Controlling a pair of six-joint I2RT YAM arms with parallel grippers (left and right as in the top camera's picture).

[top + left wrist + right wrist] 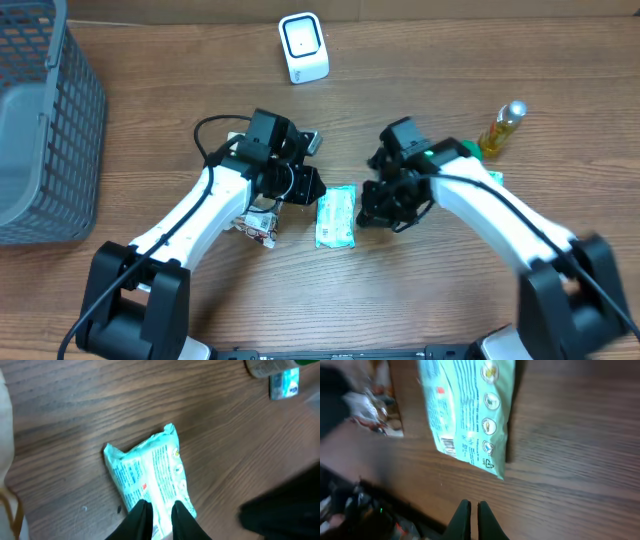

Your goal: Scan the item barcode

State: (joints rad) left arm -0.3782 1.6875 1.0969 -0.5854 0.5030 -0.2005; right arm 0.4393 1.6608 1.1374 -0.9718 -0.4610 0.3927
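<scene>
**A:** Where is the packet (335,217)?

**B:** It lies flat on the table (150,60), in the middle of the overhead frame between the two arms, printed side up. Its barcode (449,446) shows near one corner in the right wrist view. I'd judge it needs no flipping, only carrying to the scanner (303,47), which stands well apart at the top centre of the frame.

**A:** And the left tool (159,506)?

**B:** It is raised above one end of the packet, at the bottom of its own view. Its fingers are narrowly apart and the packet's edge shows between them. That is not yet a pinch on the end seam, which would be a sensible hold on something so thin. It is not actually gripping, since the packet rests flat below it.

**A:** The right tool (470,506)?

**B:** Clenched on nothing, fingers pressed together over bare wood, just beside the packet's opposite side. It is moving quickly, my guess is out of the way or to steady the packet.

**A:** Count things for me.

**B:**
- One teal packet, one scanner and two tools.
- One grey basket (50,150) at the left edge of the frame.
- One yellow bottle (503,128) at the upper right.
- One crumpled red-and-white wrapper (258,228) under the left arm, to the lower left of the packet.
- One small blue-and-white pack (284,385) in the upper right of the left wrist view. What it is, I cannot make out.
</scene>
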